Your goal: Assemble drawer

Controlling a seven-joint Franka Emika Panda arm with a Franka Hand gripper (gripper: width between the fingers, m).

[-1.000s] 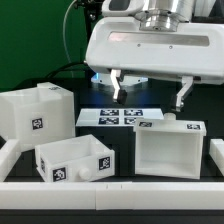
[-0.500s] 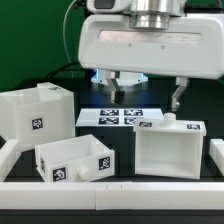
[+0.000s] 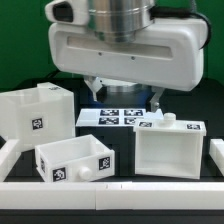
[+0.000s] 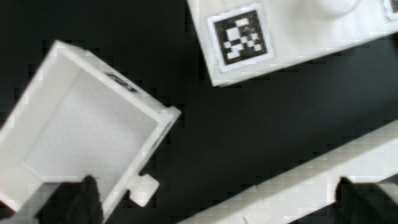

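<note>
Three white pieces of the drawer sit on the black counter (image 3: 122, 148) beneath me. The boxy housing (image 3: 35, 115) is at the exterior view's left. A small tray (image 3: 72, 158) lies in the lower middle of the frame, its round knob (image 3: 93, 172) facing front. A second tray (image 3: 170, 150) stands at the lower right, open side forward.

My pincer (image 3: 126, 97) hangs in the upper middle of that frame, above the marker board (image 3: 112, 115), jaws spread wide. I hold nothing and touch nothing.

From my wrist camera, both dark fingertips (image 4: 71, 200) stand far apart. Beyond them lie a tagged panel (image 4: 249, 40) and an open white frame (image 4: 80, 120). I cannot tell which drawer piece that frame is.
</note>
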